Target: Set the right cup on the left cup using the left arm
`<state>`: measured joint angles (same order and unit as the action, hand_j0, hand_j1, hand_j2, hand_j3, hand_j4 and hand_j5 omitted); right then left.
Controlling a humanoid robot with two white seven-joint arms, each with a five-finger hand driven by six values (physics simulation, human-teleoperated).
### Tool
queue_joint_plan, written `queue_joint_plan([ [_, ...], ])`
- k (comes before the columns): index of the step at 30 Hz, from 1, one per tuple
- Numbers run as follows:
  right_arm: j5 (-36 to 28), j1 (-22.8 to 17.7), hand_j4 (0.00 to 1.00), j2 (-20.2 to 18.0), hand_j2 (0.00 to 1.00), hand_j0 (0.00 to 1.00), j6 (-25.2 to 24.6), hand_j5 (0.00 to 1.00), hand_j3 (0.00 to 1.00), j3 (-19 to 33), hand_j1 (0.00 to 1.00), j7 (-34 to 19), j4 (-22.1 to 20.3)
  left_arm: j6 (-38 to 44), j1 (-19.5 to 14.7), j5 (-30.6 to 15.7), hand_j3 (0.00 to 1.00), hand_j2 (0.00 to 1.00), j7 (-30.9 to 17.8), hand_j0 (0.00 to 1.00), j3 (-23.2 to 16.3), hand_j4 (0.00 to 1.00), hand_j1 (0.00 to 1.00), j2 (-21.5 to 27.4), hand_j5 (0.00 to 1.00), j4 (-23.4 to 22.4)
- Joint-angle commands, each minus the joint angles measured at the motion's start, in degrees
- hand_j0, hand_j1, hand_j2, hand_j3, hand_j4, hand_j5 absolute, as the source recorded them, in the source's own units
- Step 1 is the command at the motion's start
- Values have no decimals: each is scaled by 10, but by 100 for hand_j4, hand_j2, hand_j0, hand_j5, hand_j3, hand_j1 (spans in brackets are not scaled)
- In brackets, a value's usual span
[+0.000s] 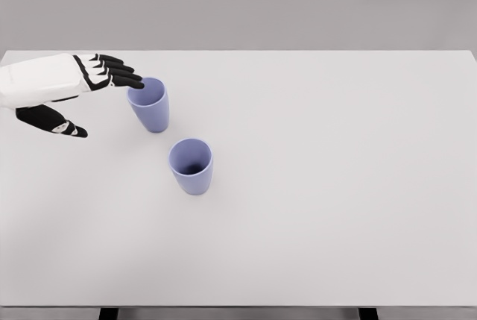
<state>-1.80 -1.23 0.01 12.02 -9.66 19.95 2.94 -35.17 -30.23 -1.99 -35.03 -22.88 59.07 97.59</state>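
Left hand (71, 96): fingers spread, holding nothing.
Far cup (148, 104): upright, at its fingertips.
Near cup (191, 165): upright, right of hand, apart.

The left hand (63, 89) is seen entering from the picture's left edge, held roughly level with the white back of the palm turned upward. The black fingers (115, 72) are extended and slightly spread, and the thumb (56, 122) is splayed below them; nothing is grasped.
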Motion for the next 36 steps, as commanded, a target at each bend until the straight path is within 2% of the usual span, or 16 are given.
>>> queue_joint_plan([
  [1, 0, 0, 100, 0, 100, 100, 0, 100, 100, 1, 100, 0, 0, 2, 0, -4, 100, 100, 0, 100, 0, 100, 100, 1, 100, 1],
  [10, 0, 0, 100, 0, 100, 100, 0, 100, 100, 1, 100, 0, 0, 2, -10, -2, 100, 100, 0, 100, -1, 100, 100, 26, 100, 3],
  [12, 0, 0, 100, 0, 100, 100, 0, 100, 100, 0, 100, 0, 0, 2, -10, 3, 100, 100, 0, 100, -4, 100, 100, 34, 100, 28],
  [14, 0, 0, 100, 0, 100, 100, 0, 100, 100, 0, 100, 0, 0, 2, -11, 66, 100, 100, 0, 100, -1, 100, 100, 97, 100, 27],
  [16, 0, 0, 100, 0, 100, 100, 0, 100, 100, 0, 100, 0, 0, 2, -14, 74, 100, 100, 0, 100, -8, 100, 100, 134, 100, 22],
  [18, 0, 0, 100, 0, 100, 100, 0, 100, 100, 0, 100, 0, 0, 2, -33, 79, 100, 100, 0, 100, -7, 100, 100, 163, 100, -4],
  [20, 0, 0, 100, 0, 100, 100, 0, 100, 100, 0, 100, 0, 0, 2, -40, 79, 100, 100, 0, 100, -9, 100, 100, 163, 100, -12],
  [22, 0, 0, 100, 0, 100, 100, 0, 100, 100, 0, 100, 0, 0, 2, -40, 76, 100, 100, 0, 100, -9, 100, 100, 151, 100, 20],
  [23, 0, 0, 100, 0, 100, 100, 0, 100, 100, 0, 100, 0, 0, 2, -40, 76, 100, 100, 0, 100, -10, 100, 100, 122, 100, 35],
  [24, 0, 0, 100, 0, 100, 100, 0, 100, 100, 0, 100, 0, 0, 2, -40, 81, 100, 100, 0, 100, -13, 100, 100, 76, 100, 35],
  [25, 0, 0, 100, 0, 100, 100, 0, 100, 100, 0, 100, 0, 0, 2, -40, 87, 100, 100, 0, 100, -27, 100, 100, 50, 100, 35],
  [27, 0, 0, 100, 0, 100, 100, 0, 100, 100, 0, 100, 0, 0, 2, -60, 134, 100, 100, 0, 100, -59, 100, 100, 4, 100, 35],
  [28, 0, 0, 100, 0, 100, 100, 0, 100, 100, 0, 100, 0, 0, 2, -65, 137, 100, 100, 0, 100, -74, 100, 100, -5, 100, 35],
  [31, 0, 0, 100, 0, 100, 100, 0, 100, 100, 0, 100, 0, 0, 2, -69, 137, 100, 100, 0, 100, -88, 100, 100, -29, 100, 35],
  [36, 0, 0, 100, 0, 100, 100, 0, 100, 100, 0, 100, 0, 0, 2, -76, 137, 100, 100, 0, 100, -88, 100, 100, -54, 100, 36],
])
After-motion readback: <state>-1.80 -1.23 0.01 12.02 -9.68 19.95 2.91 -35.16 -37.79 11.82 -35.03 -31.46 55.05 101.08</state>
